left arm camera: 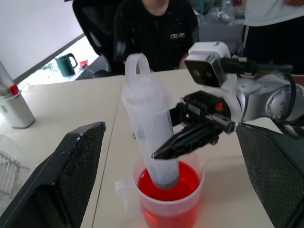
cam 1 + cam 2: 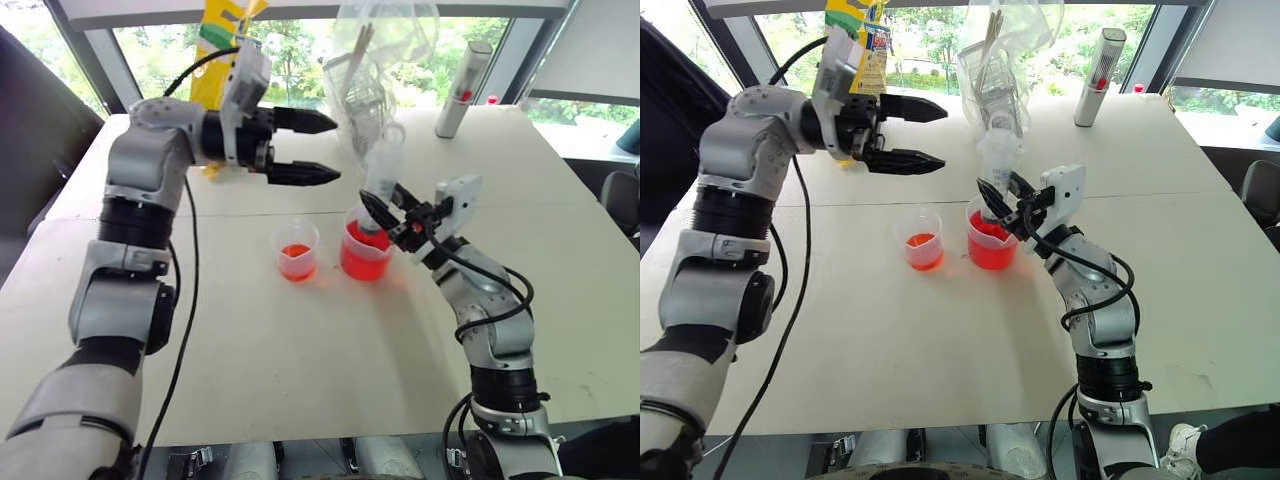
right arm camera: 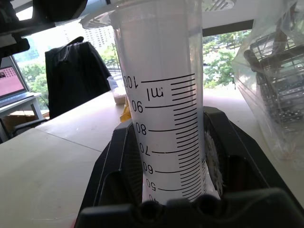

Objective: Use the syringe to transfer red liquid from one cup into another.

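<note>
The syringe (image 2: 383, 170), a wide clear barrel with black marks (image 3: 161, 95), stands nearly upright with its lower end dipped into the larger lipped cup (image 2: 365, 255). That cup holds red liquid (image 1: 168, 183) to well over half its height. My right gripper (image 2: 385, 205) is shut on the syringe's barrel just above the cup's rim. The smaller cup (image 2: 296, 250) stands just left of the larger one with a shallow layer of red liquid. My left gripper (image 2: 336, 150) hangs open above the table, pointing right toward the syringe's top, apart from it; its fingers (image 1: 66, 175) stop short of the syringe.
A clear plastic bag with a rack inside (image 2: 365, 90) lies behind the cups. A white-grey cylinder with a red dot (image 2: 463, 90) stands at the back right, a yellow packet (image 2: 222, 50) at the back left. A seated person in a black shirt (image 1: 156, 33) is beyond the table.
</note>
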{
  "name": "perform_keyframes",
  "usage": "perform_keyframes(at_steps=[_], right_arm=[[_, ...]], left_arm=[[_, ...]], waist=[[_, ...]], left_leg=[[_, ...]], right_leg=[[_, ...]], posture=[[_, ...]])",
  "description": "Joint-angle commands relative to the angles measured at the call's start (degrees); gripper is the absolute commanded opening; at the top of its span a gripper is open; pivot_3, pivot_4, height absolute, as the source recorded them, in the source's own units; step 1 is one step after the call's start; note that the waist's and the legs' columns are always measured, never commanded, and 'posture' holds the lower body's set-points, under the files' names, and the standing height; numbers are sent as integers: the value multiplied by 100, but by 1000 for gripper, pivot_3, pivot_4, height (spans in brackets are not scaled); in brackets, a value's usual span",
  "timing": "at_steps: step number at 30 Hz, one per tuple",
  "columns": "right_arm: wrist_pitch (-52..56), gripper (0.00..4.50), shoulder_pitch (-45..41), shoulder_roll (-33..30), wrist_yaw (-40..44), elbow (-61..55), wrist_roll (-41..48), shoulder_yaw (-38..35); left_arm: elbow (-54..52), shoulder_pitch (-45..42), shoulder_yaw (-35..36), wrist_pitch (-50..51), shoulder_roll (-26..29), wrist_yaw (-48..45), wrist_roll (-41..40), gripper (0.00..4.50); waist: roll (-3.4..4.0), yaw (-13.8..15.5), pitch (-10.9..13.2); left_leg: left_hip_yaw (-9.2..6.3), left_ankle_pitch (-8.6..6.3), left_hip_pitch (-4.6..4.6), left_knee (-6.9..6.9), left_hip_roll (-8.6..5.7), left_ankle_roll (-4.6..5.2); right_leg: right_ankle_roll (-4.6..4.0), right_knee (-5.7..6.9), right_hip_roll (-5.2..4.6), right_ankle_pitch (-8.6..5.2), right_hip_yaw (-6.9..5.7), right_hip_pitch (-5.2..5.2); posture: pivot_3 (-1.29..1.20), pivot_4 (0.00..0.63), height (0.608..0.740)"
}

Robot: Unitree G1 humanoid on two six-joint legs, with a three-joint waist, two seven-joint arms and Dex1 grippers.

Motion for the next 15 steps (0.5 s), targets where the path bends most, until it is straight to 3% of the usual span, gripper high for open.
perform_keyframes(at_steps=[1, 15], right_arm=[[-271, 1404, -14, -70, -5, -64, -40, 56], [-511, 1404, 38, -240, 10, 42, -185, 304]], left_arm=[[193, -318, 28, -262, -130, 34, 94, 4500], [1340, -758, -9, -696, -813, 119, 439, 4500]], waist=[[0, -17, 0], [0, -6, 0]], left_leg=[[1, 0, 1, 0, 0, 0], [0, 0, 1, -1, -1, 0]], right_leg=[[0, 0, 1, 0, 2, 0], [0, 0, 3, 0, 3, 0]], posture=[[0, 150, 739], [0, 150, 739]])
